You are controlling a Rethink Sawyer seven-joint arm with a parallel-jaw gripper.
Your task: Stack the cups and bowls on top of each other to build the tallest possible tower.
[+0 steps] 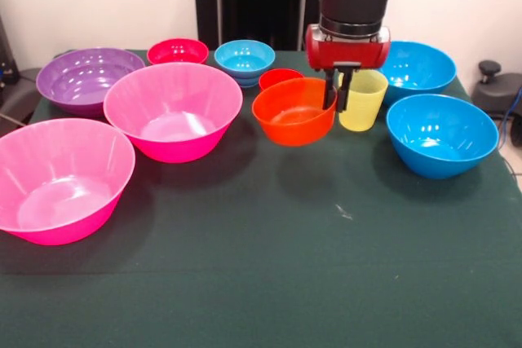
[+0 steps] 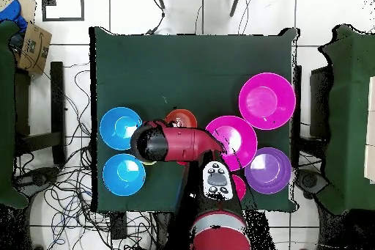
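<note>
cup [image 1: 363, 100] right of small bowl [image 1: 295, 111] | tool [image 1: 338, 95] between

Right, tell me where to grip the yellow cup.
Probably by its rim: the yellow cup stands upright, mouth open. Come straight down, one finger inside and one outside, on the side away from the orange bowl, which crowds its other side. The pincer hangs between them.
</note>
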